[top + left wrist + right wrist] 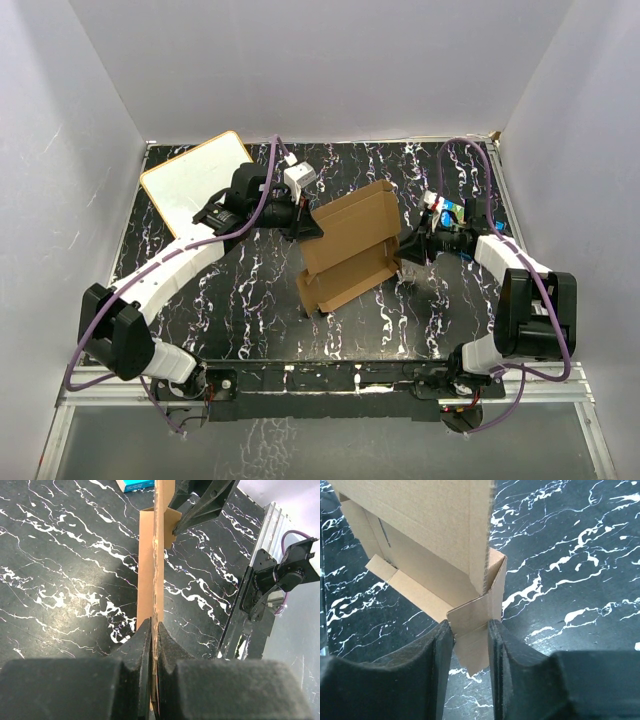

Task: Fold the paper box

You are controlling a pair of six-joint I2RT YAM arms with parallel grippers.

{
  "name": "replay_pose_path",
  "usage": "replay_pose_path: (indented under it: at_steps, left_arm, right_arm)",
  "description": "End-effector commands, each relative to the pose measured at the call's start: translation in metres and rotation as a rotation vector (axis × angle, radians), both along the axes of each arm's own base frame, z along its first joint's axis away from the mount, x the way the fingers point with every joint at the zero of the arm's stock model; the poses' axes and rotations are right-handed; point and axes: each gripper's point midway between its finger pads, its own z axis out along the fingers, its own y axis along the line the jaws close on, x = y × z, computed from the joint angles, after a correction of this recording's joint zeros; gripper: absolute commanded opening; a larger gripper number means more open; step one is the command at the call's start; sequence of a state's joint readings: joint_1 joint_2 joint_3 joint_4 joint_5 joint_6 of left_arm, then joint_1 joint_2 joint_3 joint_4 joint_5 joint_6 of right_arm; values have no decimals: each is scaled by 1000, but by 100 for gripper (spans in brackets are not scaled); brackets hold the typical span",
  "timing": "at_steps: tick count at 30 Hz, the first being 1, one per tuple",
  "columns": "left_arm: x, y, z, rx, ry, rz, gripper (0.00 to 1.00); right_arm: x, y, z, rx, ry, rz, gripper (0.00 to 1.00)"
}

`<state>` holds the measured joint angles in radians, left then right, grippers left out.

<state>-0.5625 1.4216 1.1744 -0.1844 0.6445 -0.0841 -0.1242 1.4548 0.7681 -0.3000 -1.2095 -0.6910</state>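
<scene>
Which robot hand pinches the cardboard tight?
The left gripper, jaws shut on the edge of the plain brown cardboard box blank. The right gripper's jaws stand apart around a flap.

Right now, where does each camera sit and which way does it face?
Top external: above and behind the robot, looking down at the table; shows the left hand and right hand at the paper box.
Left wrist: behind the left hand, looking along its shut fingers, clamped on the box edge, toward the right hand.
Right wrist: behind the right hand, looking past its parted fingers at a box flap.
Shared: all three see the box.
</scene>
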Motion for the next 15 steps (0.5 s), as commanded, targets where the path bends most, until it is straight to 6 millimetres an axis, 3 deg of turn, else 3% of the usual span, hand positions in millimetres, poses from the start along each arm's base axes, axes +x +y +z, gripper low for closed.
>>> replay_pose_path:
  at_steps: [1, 10, 15]
  left_arm:
    - [-13, 4, 8, -1, -32, -41, 0]
    - [-14, 4, 8, -1, -39, -48, 0]
    - [-13, 4, 9, -2, -45, -50, 0]
  right_arm:
    - [-5, -1, 2, -17, -7, 45, 41]
    - [-9, -25, 15, -26, -50, 52, 56]
    - [-13, -38, 24, -11, -73, 65, 59]
